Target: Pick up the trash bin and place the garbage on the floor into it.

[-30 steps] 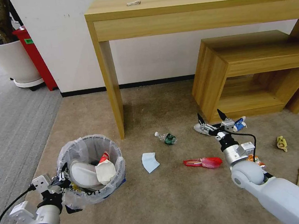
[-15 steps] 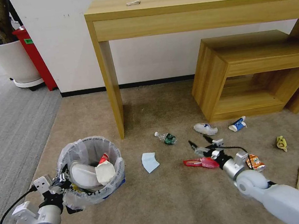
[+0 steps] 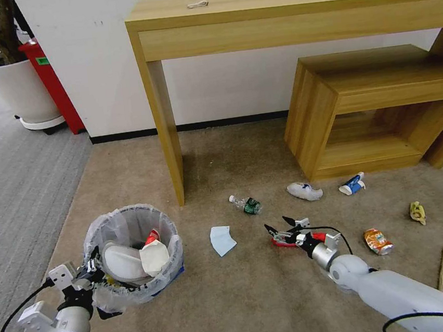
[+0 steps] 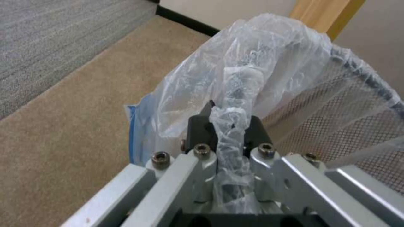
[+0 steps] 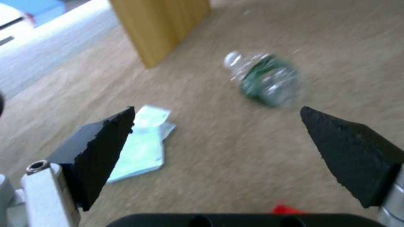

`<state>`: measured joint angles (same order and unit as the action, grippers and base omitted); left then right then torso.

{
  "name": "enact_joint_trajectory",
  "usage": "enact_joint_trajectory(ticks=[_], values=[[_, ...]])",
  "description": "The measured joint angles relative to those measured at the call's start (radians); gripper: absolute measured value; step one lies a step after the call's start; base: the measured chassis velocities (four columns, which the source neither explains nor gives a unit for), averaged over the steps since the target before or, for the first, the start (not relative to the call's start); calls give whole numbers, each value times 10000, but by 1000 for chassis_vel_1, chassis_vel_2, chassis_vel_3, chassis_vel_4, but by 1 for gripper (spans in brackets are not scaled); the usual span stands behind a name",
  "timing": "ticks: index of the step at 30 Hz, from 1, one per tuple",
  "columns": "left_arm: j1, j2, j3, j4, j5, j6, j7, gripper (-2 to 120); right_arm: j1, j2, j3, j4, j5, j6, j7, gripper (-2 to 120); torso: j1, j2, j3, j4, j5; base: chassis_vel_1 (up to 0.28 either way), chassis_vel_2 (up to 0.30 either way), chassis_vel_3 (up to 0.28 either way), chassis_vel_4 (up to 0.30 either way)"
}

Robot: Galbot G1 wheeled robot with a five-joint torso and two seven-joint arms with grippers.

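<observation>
Pinching the trash bin [image 3: 132, 258] rim, left gripper [image 4: 229, 126]; right gripper [image 3: 279, 225] spread over red wrapper [image 3: 286, 241].

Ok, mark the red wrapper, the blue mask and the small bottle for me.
red wrapper [image 3: 280, 242], head view, on its left end beside the right gripper.
blue mask [image 3: 222, 240], head view, on the middle of its face.
small bottle [image 5: 266, 78], right wrist view, on its green label.

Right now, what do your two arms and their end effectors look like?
Both arms are pale grey-white with rounded joints and silver metal wrist sections. The left end effector has a silver bracket with hex bolts, black fingers, a small white box on the wrist and a looping black cable. The right end effector has pointed, wedge-shaped black fingers on silver mounts, with a black cable along the forearm.
</observation>
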<state>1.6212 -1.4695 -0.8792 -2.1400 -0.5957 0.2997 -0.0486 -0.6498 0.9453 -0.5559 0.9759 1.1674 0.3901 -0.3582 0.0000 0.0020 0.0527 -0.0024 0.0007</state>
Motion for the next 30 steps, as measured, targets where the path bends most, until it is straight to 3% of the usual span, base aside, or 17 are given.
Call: enact_joint_trajectory(ticks=[9,12,22,30], values=[[8,-46,-44,50,-1,-64,1,3,309,823,-701,-1060,-99,-83,-1068,100,0,1,0,-1,1,0,0,0,0],[18,-45,-67,58,-15,-97,1,3,453,1489,-872,-1764,-299,-90,-1453,100,0,1,0,0,0,0,0,0,0],[138,-46,-111,13,-55,-202,1,3,703,2749,-817,-2740,-721,-135,-1556,98,0,0,0,1,-2,0,0,0,0],[188,-17,-115,-29,-76,-220,0,3,816,3174,-555,-3273,-966,-161,-1526,96,0,0,0,0,-2,0,0,0,0]])
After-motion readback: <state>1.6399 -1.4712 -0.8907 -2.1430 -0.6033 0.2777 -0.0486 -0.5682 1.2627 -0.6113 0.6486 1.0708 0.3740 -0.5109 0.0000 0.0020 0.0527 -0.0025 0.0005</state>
